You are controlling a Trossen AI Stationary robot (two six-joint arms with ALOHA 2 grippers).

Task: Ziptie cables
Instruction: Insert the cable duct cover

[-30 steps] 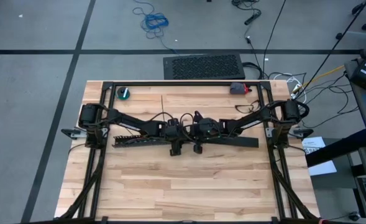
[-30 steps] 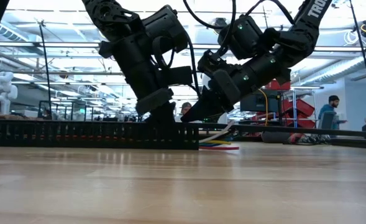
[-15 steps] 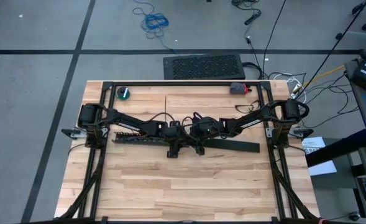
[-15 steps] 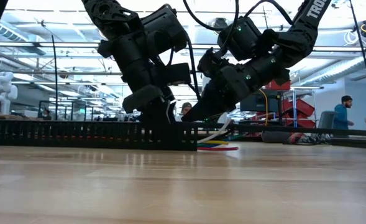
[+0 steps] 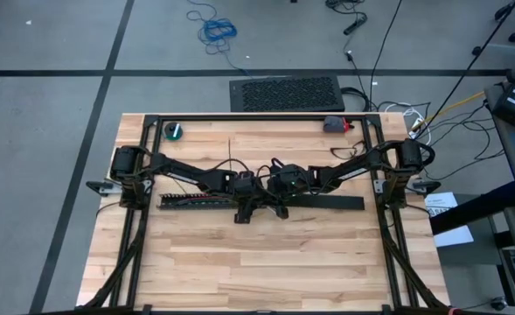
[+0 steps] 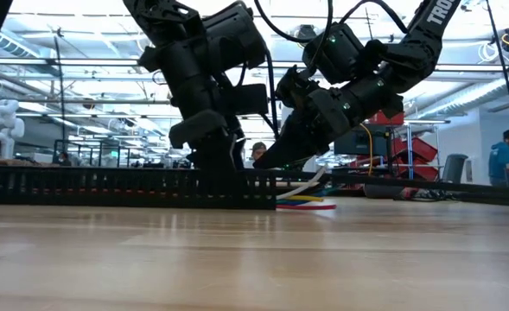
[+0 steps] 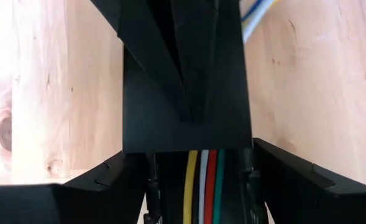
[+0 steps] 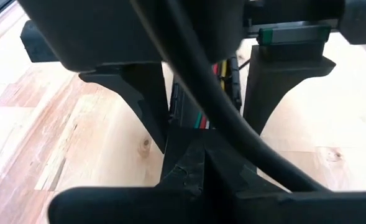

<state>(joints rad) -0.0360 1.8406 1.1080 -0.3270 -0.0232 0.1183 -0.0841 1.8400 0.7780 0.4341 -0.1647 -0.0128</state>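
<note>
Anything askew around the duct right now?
Only the cables: their coloured ends spill out of the black slotted duct onto the table in the low view, near the right gripper. In the left wrist view they lie straight inside.

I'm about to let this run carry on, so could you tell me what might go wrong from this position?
The left gripper straddles the black slotted duct with open fingers; closing could clamp the duct wall rather than the cables. The shut right gripper sits very close, so the two could collide. The cables' loose ends spill past the duct's end and might snag.
</note>
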